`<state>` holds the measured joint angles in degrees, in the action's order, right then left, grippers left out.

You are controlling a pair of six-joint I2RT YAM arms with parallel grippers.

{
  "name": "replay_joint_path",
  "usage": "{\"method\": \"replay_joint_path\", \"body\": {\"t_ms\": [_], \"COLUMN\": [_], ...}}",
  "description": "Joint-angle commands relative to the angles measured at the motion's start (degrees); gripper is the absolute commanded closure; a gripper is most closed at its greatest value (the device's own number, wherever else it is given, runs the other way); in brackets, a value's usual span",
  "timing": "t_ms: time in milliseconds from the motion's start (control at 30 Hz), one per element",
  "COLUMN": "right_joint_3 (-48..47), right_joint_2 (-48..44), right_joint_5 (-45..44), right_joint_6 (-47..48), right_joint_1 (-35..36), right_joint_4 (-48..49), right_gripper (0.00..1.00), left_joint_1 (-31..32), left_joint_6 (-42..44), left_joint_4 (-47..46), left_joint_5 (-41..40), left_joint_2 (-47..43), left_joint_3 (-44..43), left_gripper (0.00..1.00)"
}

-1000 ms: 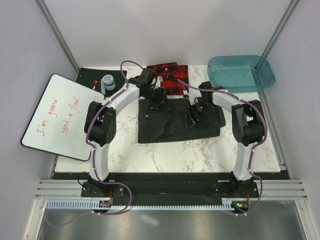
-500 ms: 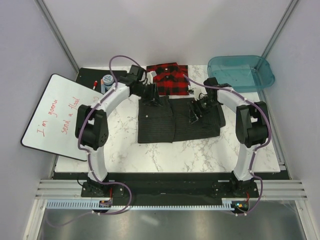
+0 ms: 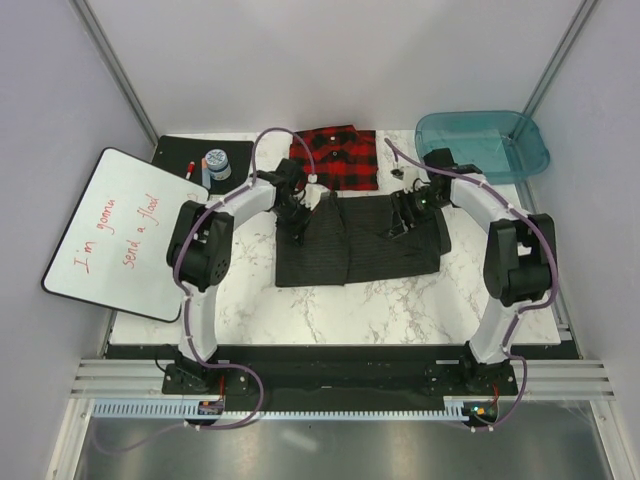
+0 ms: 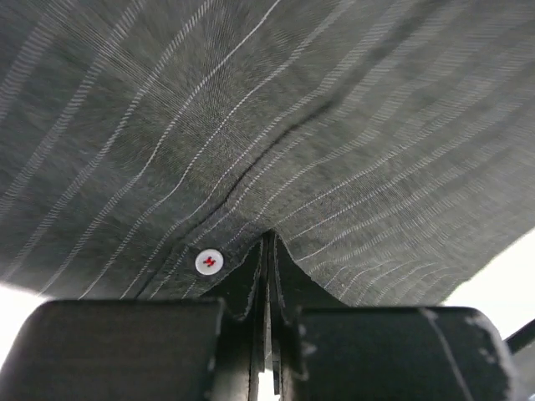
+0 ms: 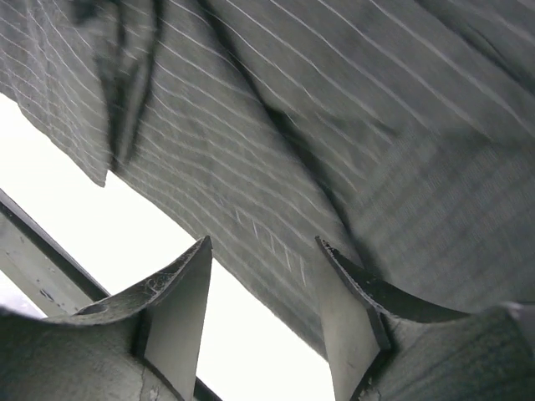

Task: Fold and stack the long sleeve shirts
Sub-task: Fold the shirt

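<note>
Your left gripper is pinched shut on a fold of the pinstriped shirt, which lies in the middle of the table. Your right gripper has its fingers apart at the same shirt. The plaid shirt lies folded just behind it, outside the teal tub at the far right corner.

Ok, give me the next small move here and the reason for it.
Probably close the right gripper on the edge of the pinstriped shirt. It stands open with that edge just ahead of it, while the left gripper is shut on a pinch of the same shirt. Both likely need a hold before folding.
</note>
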<state>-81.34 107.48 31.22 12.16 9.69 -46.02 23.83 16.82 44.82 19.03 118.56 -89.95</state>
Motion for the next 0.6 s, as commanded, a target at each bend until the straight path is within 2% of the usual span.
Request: {"method": "replay_joint_path", "body": {"t_ms": [0, 33, 100, 167, 200, 267, 333, 433, 567], "right_joint_3": [3.7, 4.3, 5.4, 5.9, 6.4, 7.0, 7.6, 6.8, 4.3], "right_joint_2": [-6.2, -7.6, -8.8, -10.0, -10.2, -10.6, -9.8, -5.8, 0.7], "right_joint_5": [-0.5, -1.4, -2.4, -4.2, -5.1, -6.3, -5.8, -6.2, -8.0], "right_joint_6": [-0.3, 0.1, 1.5, 2.4, 3.4, 4.1, 3.8, 4.3, 5.2], "right_joint_1": [-3.5, -4.2, -6.2, -7.1, -7.6, -7.6, -7.3, -5.2, -0.1], "right_joint_4": [-2.1, -2.8, -4.7, -5.9, -6.1, -5.8, -4.4, -2.8, 0.7], "right_gripper": [0.42, 0.42, 0.43, 0.43, 0.44, 0.46, 0.47, 0.48, 0.49], "left_joint_1": [1.7, 3.0, 9.7, 17.8, 20.5, 26.1, 24.3, 18.0, 7.8], "left_joint_6": [-2.2, -4.2, -10.6, -17.8, -18.7, -20.6, -23.4, -26.9, -26.7], "left_joint_4": [0.2, 0.4, 0.4, -0.5, -2.1, -5.5, -8.9, -13.1, -16.2], "left_joint_5": [-3.0, -3.0, -1.9, 4.1, 7.6, 4.8, 11.0, 14.3, 19.0], "left_joint_2": [-0.2, -1.9, -4.3, -8.2, -10.1, -16.9, -21.4, -28.8, -36.4], "left_joint_3": [3.9, 7.5, 11.8, 16.2, 17.5, 18.0, 18.0, 18.6, 21.9], "left_gripper": [0.98, 0.98, 0.98, 0.98, 0.98, 0.98, 0.98, 0.98, 0.8]}}
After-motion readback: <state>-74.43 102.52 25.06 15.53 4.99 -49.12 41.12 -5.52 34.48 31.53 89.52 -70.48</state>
